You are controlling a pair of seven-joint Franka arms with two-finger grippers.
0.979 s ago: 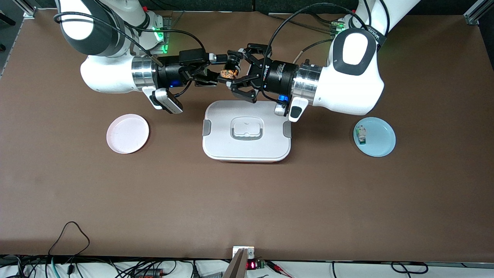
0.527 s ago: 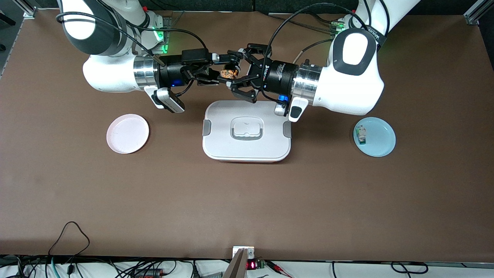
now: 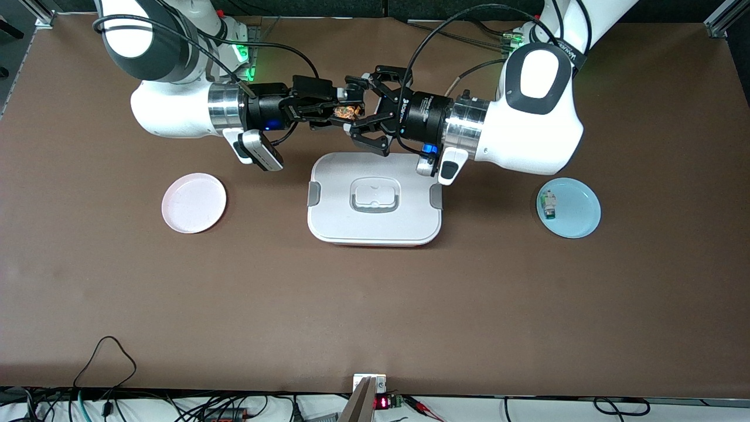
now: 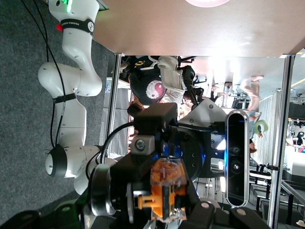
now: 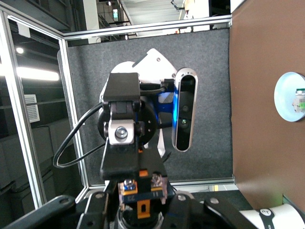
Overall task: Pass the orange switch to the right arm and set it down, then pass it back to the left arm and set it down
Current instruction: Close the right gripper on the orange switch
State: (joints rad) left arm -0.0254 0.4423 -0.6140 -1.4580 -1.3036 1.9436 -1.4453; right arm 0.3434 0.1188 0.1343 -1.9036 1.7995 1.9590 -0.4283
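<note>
Up above the desk (image 3: 375, 305), near the edge where the arm bases stand, the front view shows the two grippers meeting tip to tip. The right gripper (image 3: 331, 111) reaches in from the right arm's end and the left gripper (image 3: 358, 114) from the left arm's end. Between them sits the orange switch (image 3: 347, 111), held in the air over the bare desk between the box (image 3: 375, 202) and the bases' edge. The right gripper's jaws are closing on the switch; the left gripper's jaws are clamped on it. The white box rests at the middle of the desk, nearer the front camera than the grippers, lid on. A pink plate (image 3: 194, 202) lies toward the right arm's end. A blue plate (image 3: 577, 208) lies toward the left arm's end, with a small white-and-green part (image 3: 548, 205) on it.

From the left wrist view, the orange switch (image 4: 164, 191) fills the space between the left gripper's own fingers, and the right gripper's black body (image 4: 157, 138) presses in on it.

From the right wrist view, the orange switch (image 5: 142, 198) sits between the right gripper's tips, with the left gripper (image 5: 123, 138) facing it. The blue plate (image 5: 288, 98) shows at the desk's side.
</note>
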